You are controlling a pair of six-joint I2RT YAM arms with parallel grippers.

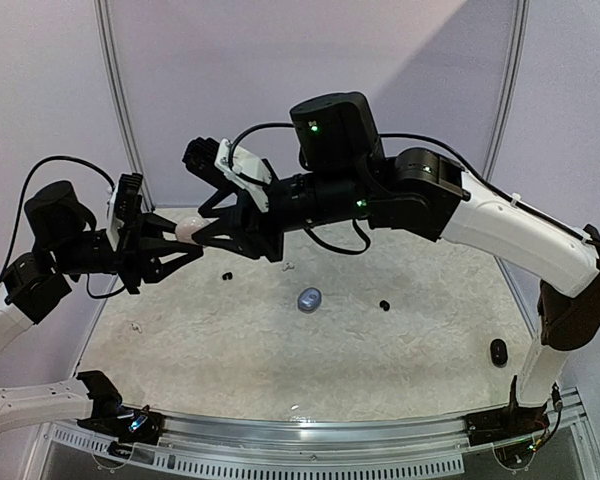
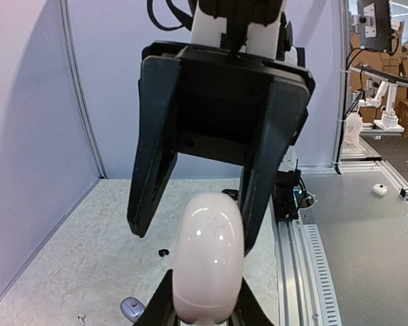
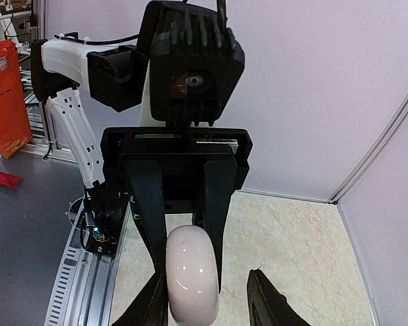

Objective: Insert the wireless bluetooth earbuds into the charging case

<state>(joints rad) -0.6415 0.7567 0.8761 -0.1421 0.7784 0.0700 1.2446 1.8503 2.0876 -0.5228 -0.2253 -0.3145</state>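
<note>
Overhead, both arms are raised above the table (image 1: 410,355) and meet over its far left part, where a white charging case (image 1: 187,228) hangs in the air between them. The left pincer (image 1: 175,240) is clamped on the case, and the right pincer (image 1: 208,228) comes at it from the opposite side. Down on the table lie a black earbud (image 1: 226,276), a white earbud (image 1: 289,267) and a second black earbud (image 1: 384,304), all apart from one another and none of them in a case. Among them sits a silvery oval case (image 1: 309,298), and a black oval case (image 1: 498,351) lies near the right edge. A small white piece (image 1: 136,326) rests at the left, too small to name.

From the left wrist, that pincer's own fingers (image 2: 160,302) press both sides of the white case's near end. The case looks closed. The right pincer's fingers (image 2: 153,170) straddle the far end, spread wider than the case, with a clear gap on one side.

From the right wrist, the left pincer's fingers (image 3: 146,197) grip the case on both flanks. The right pincer is partly open. One of its fingers is just beside the case and the other stands clearly apart, so it has hold of nothing.
</note>
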